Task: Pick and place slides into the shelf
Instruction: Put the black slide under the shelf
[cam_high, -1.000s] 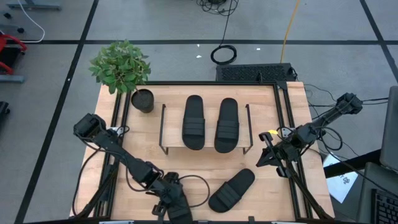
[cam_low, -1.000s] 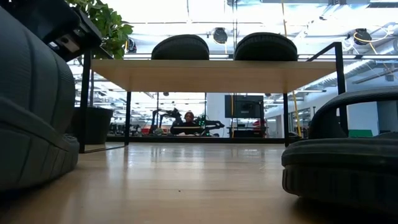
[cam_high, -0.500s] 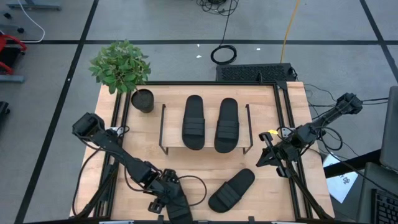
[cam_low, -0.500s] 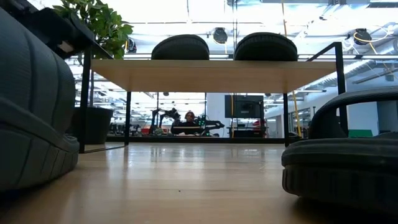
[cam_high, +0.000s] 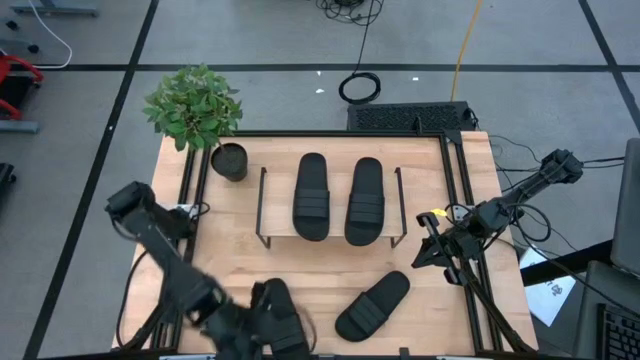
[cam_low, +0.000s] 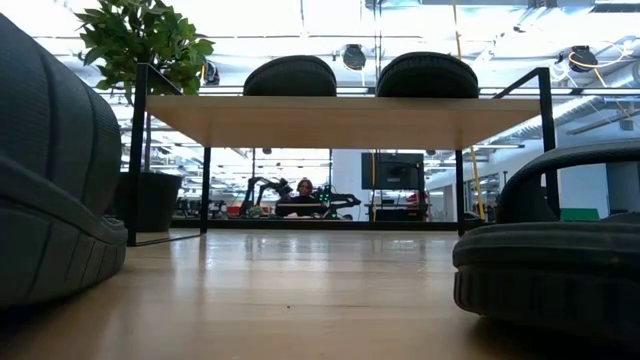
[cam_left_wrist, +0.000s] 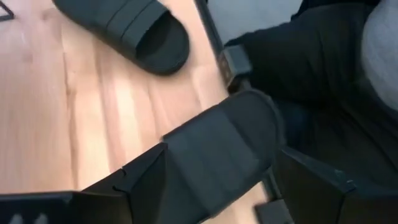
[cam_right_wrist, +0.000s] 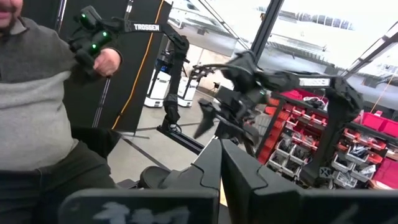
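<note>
Between the spread fingers of the left gripper (cam_left_wrist: 214, 186) lies a slide (cam_left_wrist: 214, 155), not yet pinched, at the bench (cam_high: 300, 260) edge. Rubbery and light, it should flex; grip across the strap. Right gripper (cam_high: 428, 252) waits, pressed together.

The high camera hangs far above and looks straight down on the whole desk (cam_high: 330, 262). The low camera sits right on the desk top and looks level across it, under the shelf (cam_low: 345, 120), into the room behind. Both show the shelf and the 2 slides on top (cam_high: 338, 198). The left wrist camera looks down from very close at 2 more slides (cam_left_wrist: 124, 25). The right wrist camera faces out into the room, toward a person (cam_right_wrist: 43, 112).
</note>
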